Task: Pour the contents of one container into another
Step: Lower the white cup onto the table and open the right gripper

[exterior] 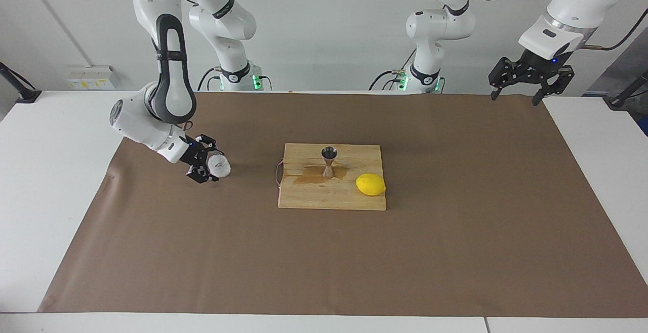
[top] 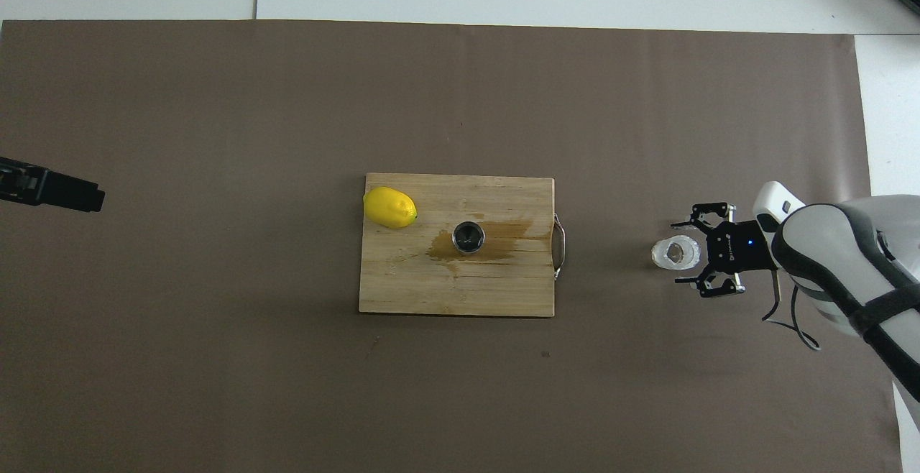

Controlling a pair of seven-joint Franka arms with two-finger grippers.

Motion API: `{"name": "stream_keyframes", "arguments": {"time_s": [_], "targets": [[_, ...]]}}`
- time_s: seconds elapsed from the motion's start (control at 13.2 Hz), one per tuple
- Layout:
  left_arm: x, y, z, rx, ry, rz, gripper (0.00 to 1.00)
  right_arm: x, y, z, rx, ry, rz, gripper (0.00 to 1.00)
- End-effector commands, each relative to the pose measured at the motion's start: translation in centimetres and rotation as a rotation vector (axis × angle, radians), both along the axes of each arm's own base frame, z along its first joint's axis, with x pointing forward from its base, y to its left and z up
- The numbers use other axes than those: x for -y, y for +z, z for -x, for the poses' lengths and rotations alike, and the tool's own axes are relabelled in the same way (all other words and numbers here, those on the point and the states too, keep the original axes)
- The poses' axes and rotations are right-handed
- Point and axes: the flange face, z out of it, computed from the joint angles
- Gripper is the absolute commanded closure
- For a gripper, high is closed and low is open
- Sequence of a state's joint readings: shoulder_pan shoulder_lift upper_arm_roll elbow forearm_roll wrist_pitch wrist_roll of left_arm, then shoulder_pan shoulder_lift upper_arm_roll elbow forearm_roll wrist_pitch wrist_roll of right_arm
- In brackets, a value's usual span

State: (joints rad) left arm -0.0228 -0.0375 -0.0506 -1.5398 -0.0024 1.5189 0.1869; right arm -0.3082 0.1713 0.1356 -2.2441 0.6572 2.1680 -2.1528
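Observation:
The small clear faceted cup (exterior: 219,165) (top: 674,253) stands upright on the brown paper toward the right arm's end of the table. My right gripper (exterior: 210,164) (top: 676,254) is low at the cup, open, with one finger on each side and a gap to the cup's wall. The steel hourglass jigger (exterior: 328,161) (top: 468,236) stands upright in the middle of the wooden cutting board (exterior: 314,197) (top: 431,293). My left gripper (exterior: 514,98) hangs open and holds nothing, high over the left arm's end of the paper, where it waits.
A yellow lemon (exterior: 370,184) (top: 389,208) lies on the board's corner toward the left arm's end. A wet brown stain (exterior: 310,177) (top: 512,231) spreads on the board around the jigger. Brown paper (exterior: 354,262) covers most of the white table.

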Motion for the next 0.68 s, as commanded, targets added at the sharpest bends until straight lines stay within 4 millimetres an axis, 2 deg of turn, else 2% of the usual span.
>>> {"name": "stream_keyframes", "arguments": {"time_s": [0.0,0.15,0.38,0.53,0.61], "targets": [[0.2,0.0,-0.2,0.014,-0.007,-0.015,0.00,1.8,4.1,1.0,0.037,-0.037,-0.038,0.00],[0.2,0.0,-0.2,0.014,-0.007,-0.015,0.00,2.5,6.5,1.4,0.022,-0.076,-0.033,0.00],[0.3,0.0,-0.2,0.015,-0.007,-0.015,0.00,2.1,8.6,1.4,-0.067,-0.191,0.013,0.00],[0.3,0.0,-0.2,0.015,-0.007,-0.015,0.00,1.0,10.5,1.5,-0.136,-0.305,0.080,0.00],[0.3,0.0,-0.2,0.015,-0.007,-0.015,0.00,-0.5,11.7,1.3,-0.156,-0.354,0.115,0.00]]}}
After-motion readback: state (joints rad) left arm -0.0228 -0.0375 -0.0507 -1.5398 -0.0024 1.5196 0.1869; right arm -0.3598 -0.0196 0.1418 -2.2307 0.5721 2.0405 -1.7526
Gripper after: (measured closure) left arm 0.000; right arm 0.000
